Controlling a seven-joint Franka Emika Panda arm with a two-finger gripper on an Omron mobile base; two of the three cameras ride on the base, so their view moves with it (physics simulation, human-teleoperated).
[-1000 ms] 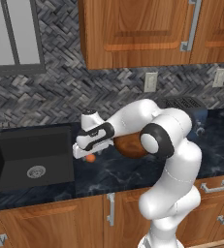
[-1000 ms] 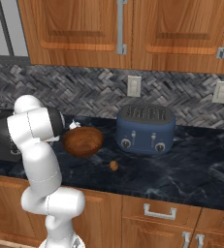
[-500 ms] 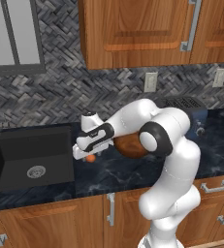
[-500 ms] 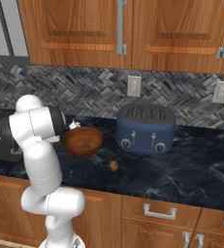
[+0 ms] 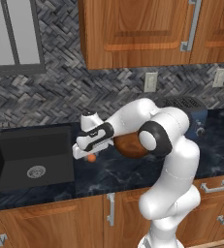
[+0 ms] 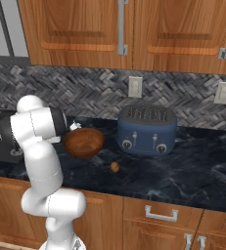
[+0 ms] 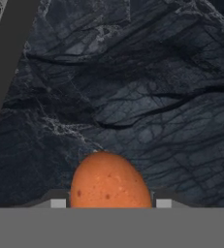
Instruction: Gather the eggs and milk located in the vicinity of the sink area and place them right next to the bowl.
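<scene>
While the dark marble surface (image 5: pixel 108 174) ran the width of the kitchen, the black sink (image 5: pixel 28 155) sat recessed at its 9 o'clock end in the left base view, and the white arm (image 5: pixel 167 160) reached across from the 4 o'clock corner toward the strip just beside the basin. The blue toaster (image 6: pixel 147 130) stood at about 3 o'clock of the bowl in the right base view, no part of the job. The brown wooden bowl (image 6: pixel 83 142) rested near the middle of the surface, partly hidden behind the arm in the left base view.

The jaws of the gripper (image 5: pixel 88 154) were pressed in on an orange-brown egg (image 7: pixel 109 183), which the hand view showed seated between the two finger tips at 6 o'clock. In the left base view that egg sat low, right at the surface, between the sink's edge and the bowl; whether it was lifted off yet could not be told.

A second egg (image 6: pixel 115 167) lay on the surface at about 4 o'clock of the bowl, near it but not in it, so it was not yet delivered. By this reading one egg was still to do, one was freshly gripped and needed carrying to the bowl, and the milk was left to fetch; no carton could be made out.
</scene>
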